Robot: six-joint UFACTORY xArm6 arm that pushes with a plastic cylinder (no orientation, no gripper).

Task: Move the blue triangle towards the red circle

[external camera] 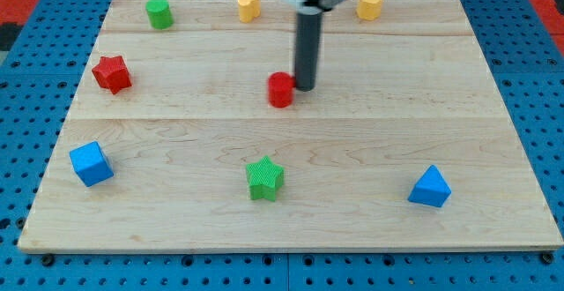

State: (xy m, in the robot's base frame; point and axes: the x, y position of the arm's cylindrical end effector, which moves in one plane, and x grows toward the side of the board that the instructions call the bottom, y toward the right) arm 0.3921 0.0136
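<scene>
My tip rests on the table just beside the red circle, on that block's right as the view shows it, close enough that touching or a hair apart cannot be told. The tool is a plain dark rod with nothing that opens or shuts, and it has hold of nothing.

The red circle stands near the middle of the table, a little toward the far edge. The blue triangle lies near the table's near right corner, well apart from both the red circle and my tip.

A green star sits near the middle of the near edge, and a blue cube near the near left corner. A red star lies by the left edge. Along the far edge stand a green cylinder toward the left, a yellow block near the middle and a second yellow block to its right.
</scene>
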